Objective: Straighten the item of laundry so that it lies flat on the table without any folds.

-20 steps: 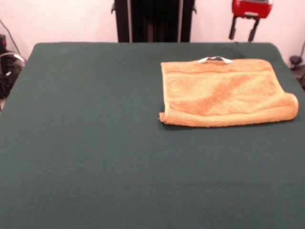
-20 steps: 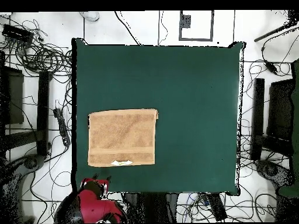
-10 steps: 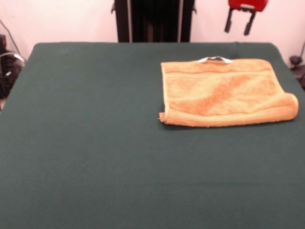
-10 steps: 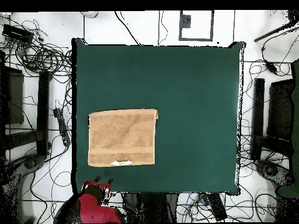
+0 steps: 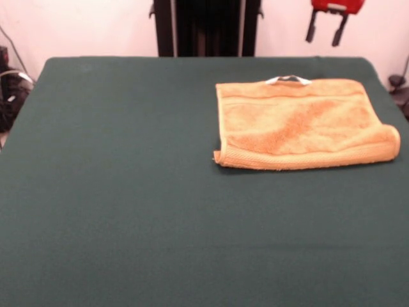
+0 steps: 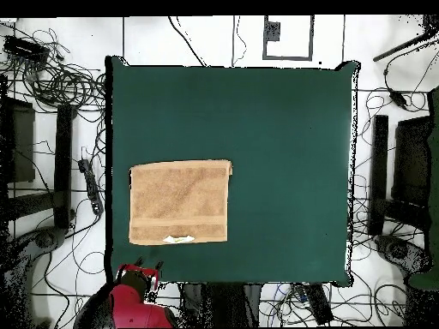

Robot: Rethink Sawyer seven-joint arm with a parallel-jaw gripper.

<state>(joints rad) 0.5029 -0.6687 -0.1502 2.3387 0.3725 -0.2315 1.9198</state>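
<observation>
A pale wall (image 5: 89,29) behind; black cables (image 6: 60,81) tangle across the white floor (image 6: 206,38).

The orange-tan towel (image 6: 180,202) lies on the dark green counter (image 6: 283,154), close to its left edge and toward the bottom edge. A woven band runs along its lower side, where a small white tag (image 6: 177,239) sits. The red arm (image 6: 133,302) reaches in over the counter's bottom-left corner.

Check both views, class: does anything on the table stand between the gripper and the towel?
Nothing visible does. The gripper hangs open above the table's far edge, apart from the towel. Only bare green cloth lies around the towel, and the overhead view shows no other object on the table.
</observation>
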